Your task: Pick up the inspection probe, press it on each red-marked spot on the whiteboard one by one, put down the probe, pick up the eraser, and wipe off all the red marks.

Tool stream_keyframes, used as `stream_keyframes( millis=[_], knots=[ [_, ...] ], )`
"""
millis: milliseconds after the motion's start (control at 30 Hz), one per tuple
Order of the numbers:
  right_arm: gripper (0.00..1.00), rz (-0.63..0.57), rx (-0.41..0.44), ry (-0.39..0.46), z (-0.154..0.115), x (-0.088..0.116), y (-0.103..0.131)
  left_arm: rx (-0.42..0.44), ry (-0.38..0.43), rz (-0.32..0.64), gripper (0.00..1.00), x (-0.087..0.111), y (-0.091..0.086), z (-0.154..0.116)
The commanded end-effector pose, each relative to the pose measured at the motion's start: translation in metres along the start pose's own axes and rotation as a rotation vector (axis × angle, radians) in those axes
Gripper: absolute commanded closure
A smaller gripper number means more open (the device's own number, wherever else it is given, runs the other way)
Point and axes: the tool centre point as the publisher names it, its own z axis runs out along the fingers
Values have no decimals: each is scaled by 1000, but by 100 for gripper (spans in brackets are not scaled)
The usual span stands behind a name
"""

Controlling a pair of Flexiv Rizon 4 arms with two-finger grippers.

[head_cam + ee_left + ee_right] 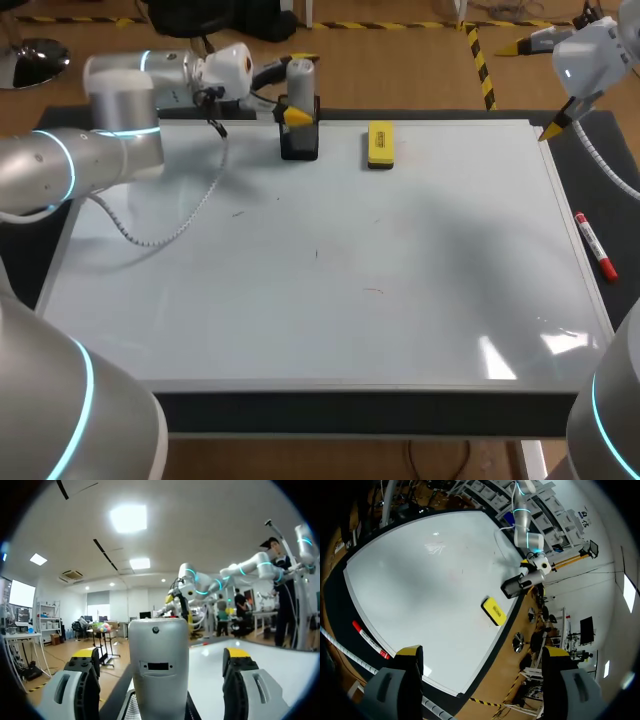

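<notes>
Grey cylindrical probe [159, 680] sits upright in black holder [299, 148], left gripper [160, 655] spread around it without contact: pre-grasp or just released, so stay centred and vertical; right gripper [482, 652] released, empty.

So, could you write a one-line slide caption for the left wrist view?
Left tool open around the upright grey inspection probe in its holder, at the whiteboard edge.

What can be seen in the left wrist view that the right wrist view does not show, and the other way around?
Only the left wrist view shows close up the left hand open, its fingers either side of the grey probe. Only the right wrist view shows the yellow eraser. Both show the whiteboard, the red marker and the open right hand above the table's edge.
</notes>
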Motion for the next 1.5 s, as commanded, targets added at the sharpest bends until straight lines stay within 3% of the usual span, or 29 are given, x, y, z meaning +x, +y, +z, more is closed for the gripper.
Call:
stream_keyframes(
  millis=[33,567,700,967,1500],
  knots=[
    [0,-2,0,4,0,0,-1,-58,-70,-19,0,11,-15,0],
    [0,-2,0,4,0,0,-1,-102,-281,-54,0,37,-38,-27],
    [0,-2,0,4,0,0,-1,-64,-298,-52,0,47,-44,-36],
    [0,-2,0,4,0,0,-1,-77,-421,-57,0,73,-53,-50],
    [0,-2,0,4,0,0,-1,-99,-540,-44,0,130,-59,-66]
  ],
)
